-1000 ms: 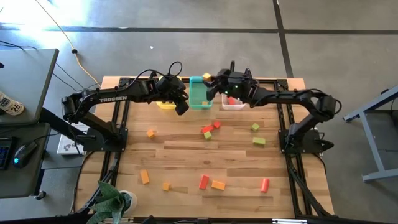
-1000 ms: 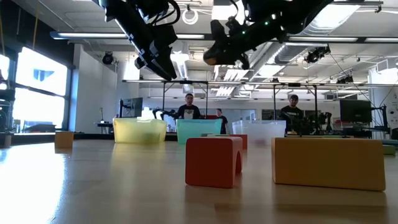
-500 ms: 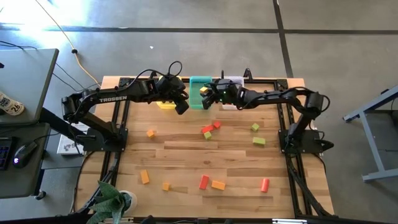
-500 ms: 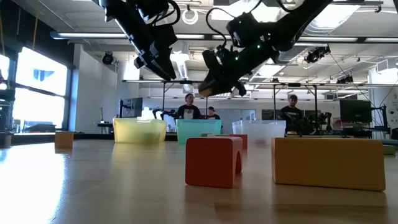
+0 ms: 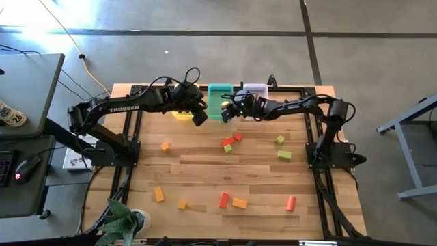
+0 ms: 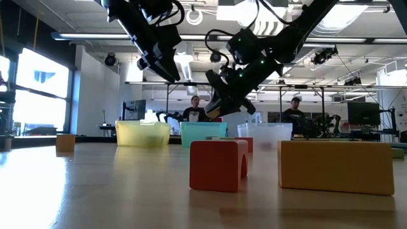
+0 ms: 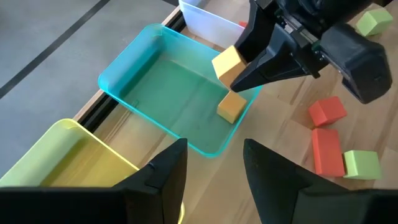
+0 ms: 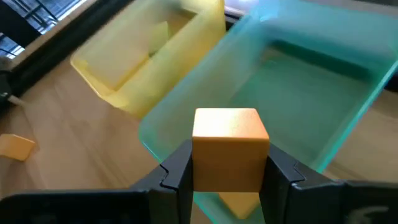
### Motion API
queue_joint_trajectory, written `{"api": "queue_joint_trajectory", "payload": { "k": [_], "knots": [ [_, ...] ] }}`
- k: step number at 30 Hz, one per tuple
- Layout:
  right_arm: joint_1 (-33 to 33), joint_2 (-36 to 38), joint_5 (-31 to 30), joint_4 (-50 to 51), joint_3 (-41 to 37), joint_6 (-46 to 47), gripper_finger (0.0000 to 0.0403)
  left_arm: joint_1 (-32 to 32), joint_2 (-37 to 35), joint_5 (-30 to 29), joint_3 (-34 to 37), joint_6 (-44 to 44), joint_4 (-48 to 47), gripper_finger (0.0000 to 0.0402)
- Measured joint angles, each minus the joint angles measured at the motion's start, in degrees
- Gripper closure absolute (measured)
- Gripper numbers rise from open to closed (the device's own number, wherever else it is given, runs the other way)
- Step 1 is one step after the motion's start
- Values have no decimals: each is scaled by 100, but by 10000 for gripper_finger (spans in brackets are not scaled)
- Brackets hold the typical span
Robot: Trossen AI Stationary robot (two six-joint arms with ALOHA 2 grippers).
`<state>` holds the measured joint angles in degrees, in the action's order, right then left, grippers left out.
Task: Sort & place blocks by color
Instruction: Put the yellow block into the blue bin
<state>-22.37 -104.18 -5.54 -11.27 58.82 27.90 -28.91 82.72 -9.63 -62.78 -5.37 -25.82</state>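
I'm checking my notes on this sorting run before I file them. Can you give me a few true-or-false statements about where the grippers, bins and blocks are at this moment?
1. The right gripper is shut on an orange cube-shaped block. True.
2. That held block hangs over the yellow plastic bin. False: it is over the teal plastic bin.
3. The teal bin holds no blocks. False: another orange block already lies inside it, near one corner.
4. The left gripper holds nothing. True: its fingers stand apart with nothing between them.
5. Red, orange and light green blocks lie loose on the wooden table. True.
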Motion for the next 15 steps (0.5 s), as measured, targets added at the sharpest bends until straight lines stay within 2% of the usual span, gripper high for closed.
{"api": "queue_joint_trajectory", "payload": {
  "k": [15],
  "knots": [
    [-57, 0, 12, 80, -2, 223, 230, 13, 0, 15, 0, 19, 0, 253]
  ]
}}
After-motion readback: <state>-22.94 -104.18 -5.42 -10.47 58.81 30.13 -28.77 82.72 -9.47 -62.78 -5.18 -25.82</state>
